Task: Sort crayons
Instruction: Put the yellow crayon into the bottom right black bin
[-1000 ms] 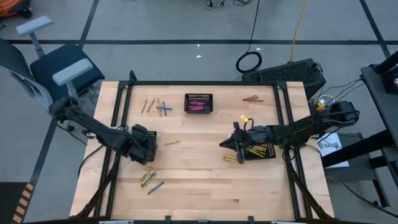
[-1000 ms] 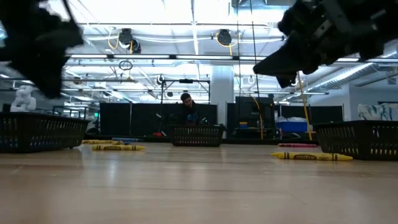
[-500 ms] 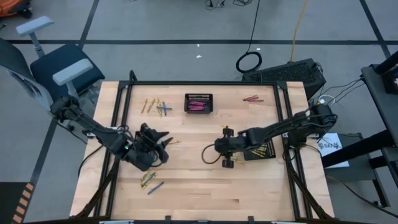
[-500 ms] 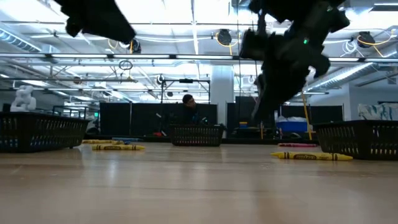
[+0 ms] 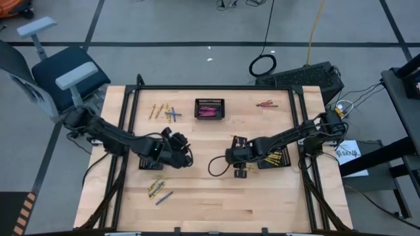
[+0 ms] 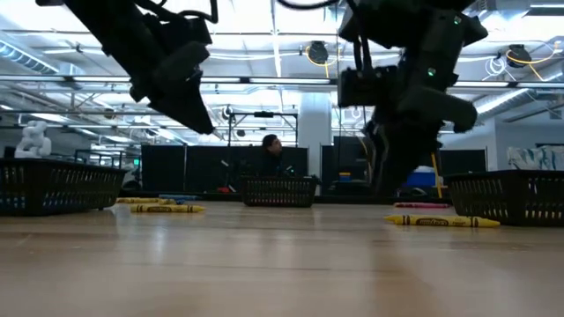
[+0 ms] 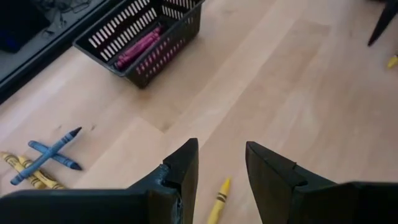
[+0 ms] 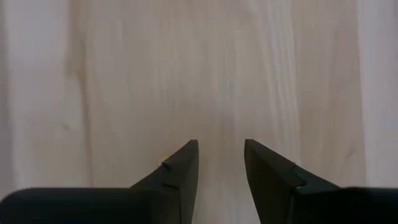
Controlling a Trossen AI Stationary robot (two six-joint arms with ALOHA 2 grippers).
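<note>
My left gripper point(image 7: 221, 149) hangs open above a single yellow crayon point(image 7: 219, 199), which lies flat on the wood; in the high view that gripper point(image 5: 186, 156) is left of the table's centre. My right gripper point(image 8: 221, 146) is open, tipped steeply down over bare wood; seen from above it point(image 5: 230, 159) stands just right of centre. Yellow crayons point(image 5: 241, 172) lie beside it, next to the right basket point(image 5: 277, 159). The far basket point(image 5: 209, 109) holds pink crayons point(image 7: 140, 46). Blue crayons point(image 7: 50, 155) lie crossed at the far left.
A basket point(image 5: 148, 162) is half hidden under my left arm. Loose crayons lie at the near left point(image 5: 157, 191) and far right point(image 5: 266, 103). A cable loop point(image 5: 215, 166) hangs by my right wrist. Bare wood stretches along the near edge. A person shows beyond the table point(image 6: 271, 151).
My left gripper has swung toward the table's centre and rolled, ending over the single yellow crayon. My right gripper has moved down toward the table, tipped from nearly level to steeply downward, and opened. No crayon has moved.
</note>
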